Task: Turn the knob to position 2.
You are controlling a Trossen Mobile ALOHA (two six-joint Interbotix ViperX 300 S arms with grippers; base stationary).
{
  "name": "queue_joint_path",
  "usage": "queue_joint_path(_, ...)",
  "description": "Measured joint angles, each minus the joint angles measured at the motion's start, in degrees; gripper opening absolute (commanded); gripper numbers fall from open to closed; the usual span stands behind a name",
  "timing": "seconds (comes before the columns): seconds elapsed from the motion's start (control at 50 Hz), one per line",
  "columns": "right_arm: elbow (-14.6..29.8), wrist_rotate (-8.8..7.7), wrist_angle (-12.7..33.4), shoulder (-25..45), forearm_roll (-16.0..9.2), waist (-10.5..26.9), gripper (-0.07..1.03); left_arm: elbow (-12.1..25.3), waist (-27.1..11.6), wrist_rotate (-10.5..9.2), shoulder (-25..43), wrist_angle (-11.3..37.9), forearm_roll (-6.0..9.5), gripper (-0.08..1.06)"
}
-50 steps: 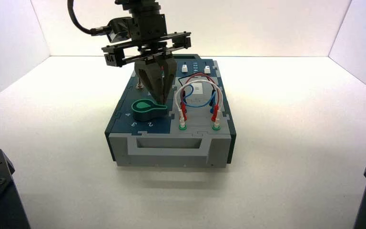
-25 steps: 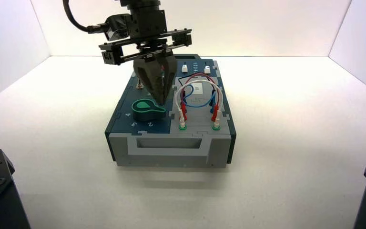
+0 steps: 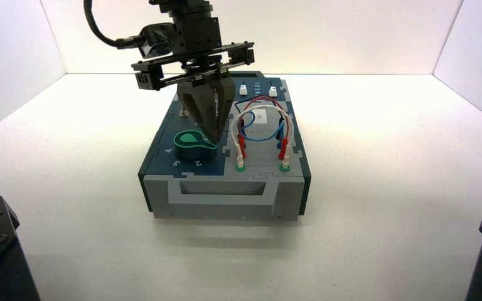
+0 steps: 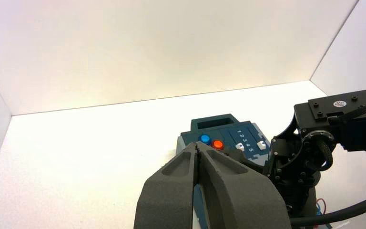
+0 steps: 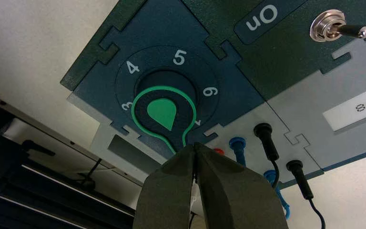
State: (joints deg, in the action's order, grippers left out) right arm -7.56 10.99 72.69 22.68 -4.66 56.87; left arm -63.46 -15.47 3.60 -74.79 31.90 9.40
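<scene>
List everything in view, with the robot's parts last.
table: one, white, under the box
box: one, dark blue and grey, middle of the table
knob: one, dark teal with a green pointer top, front left of the box
numerals: white ring round the knob
toggle switch: one in the right wrist view, metal, behind the knob
buttons: one blue button, one orange button, far end of the box
sliders: two, white, far end
wires: white, red, blue, black, looped over the right half
right gripper: shut, tips at the knob's pointer end
left gripper: shut, held away from the box
</scene>
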Motion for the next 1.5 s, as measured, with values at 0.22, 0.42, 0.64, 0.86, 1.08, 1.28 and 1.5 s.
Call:
queue_joint_path(0.22, 0.00, 0.00, 0.00, 0.00, -0.09, 0.00, -0.02, 0.00, 0.00, 0.09, -0.09, 0.18, -0.09, -0.03)
queue_joint_path(0.42, -0.09, 0.09, -0.09, 0.00, -0.09, 0.00, -0.02, 0.00, 0.00, 0.18, -0.18, 0.26, 0.00, -0.03)
queue_joint_path(0.64, 0.00, 0.26, -0.09, 0.00, -0.18, 0.00, -0.02, 0.00, 0.00, 0.26, -0.09, 0.26, -0.09, -0.03)
queue_joint_path(0.86, 0.00, 0.35, -0.09, 0.00, -0.70, 0.09, -0.02, 0.00, 0.00, 0.26, -0.09, 0.26, 0.00, -0.03)
queue_joint_path(1.08, -0.09, 0.35, -0.09, 0.00, -1.05, 1.14, -0.02, 0.00, 0.00, 0.26, -0.18, 0.26, 0.00, -0.03)
queue_joint_path(1.28, 0.00, 0.35, -0.09, 0.00, -1.41, 1.23, -0.02, 0.00, 0.00, 0.26, -0.18, 0.35, -0.09, -0.03)
queue_joint_path(1.5, 0.00, 0.35, -0.09, 0.00, -1.41, 1.23, -0.02, 0.00, 0.00, 0.26, -0.26, 0.35, 0.00, -0.03)
